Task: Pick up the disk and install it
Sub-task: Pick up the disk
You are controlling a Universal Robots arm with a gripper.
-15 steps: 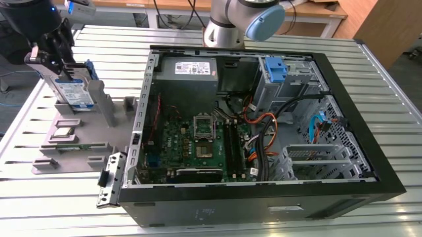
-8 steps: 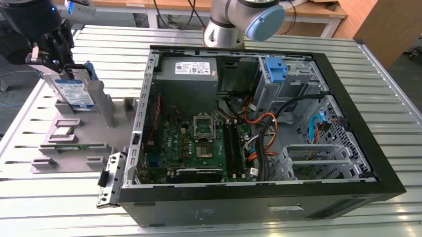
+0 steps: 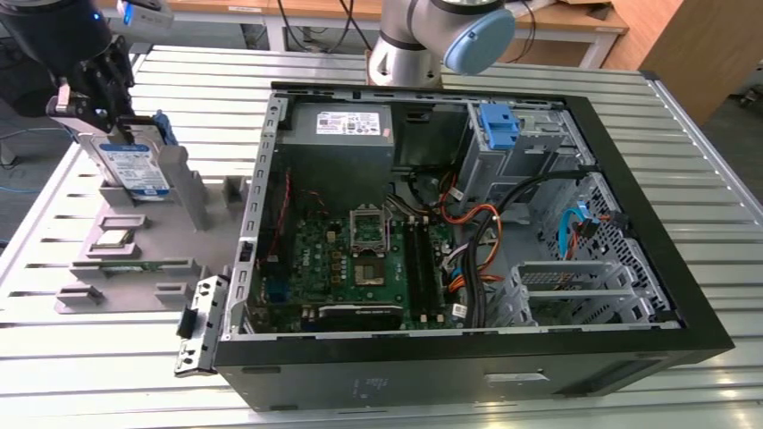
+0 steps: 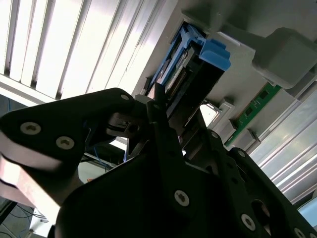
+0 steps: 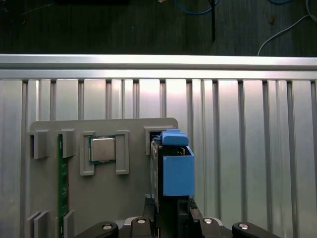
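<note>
Gripper point(image 5: 171, 207) fingers flank the disk point(image 5: 177, 173) on its two flat faces and seem to be pinching it, though its own body hides part of the contact in both wrist views. The disk stands on edge in a slot of the grey parts fixture point(image 5: 131, 193), its blue carrier frame uppermost and its labelled face outward in the exterior view. The fixture lies on the slatted tabletop point(image 3: 96, 375) close to the edge at the exterior view's left, and also carries a processor chip point(image 5: 102, 148) and a memory module point(image 5: 63, 183) in their own slots, both beside the disk and apart from it. By my reading the task is at the pick-up: the disk is gripped but not yet raised from its slot, and the carry and the installing are all left. The open computer case point(image 3: 417, 375) takes the middle of the tabletop, close beside the fixture, with almost no bare slats between them. Inside it the drive cage point(image 3: 537, 134) sits in the far corner with a blue bracket point(image 3: 498, 125) fixed on it, beside the power supply point(image 3: 352, 121). Room there looks tight: orange and black cables point(image 3: 477, 223) loop just beside the cage, and the case walls close it on two sides.
</note>
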